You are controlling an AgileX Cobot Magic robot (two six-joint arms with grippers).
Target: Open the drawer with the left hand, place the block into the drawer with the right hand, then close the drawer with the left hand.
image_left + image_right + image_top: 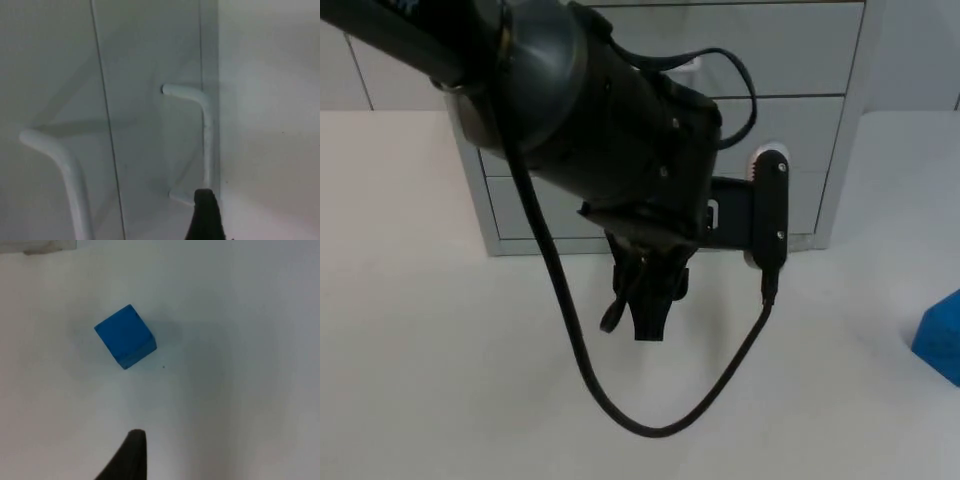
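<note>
Top view: one blue block, three drawers.

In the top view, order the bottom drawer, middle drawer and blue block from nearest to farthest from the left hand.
1. Bottom drawer, just behind the left hand.
2. Middle drawer, directly above it.
3. Blue block, far out on the right.
</note>
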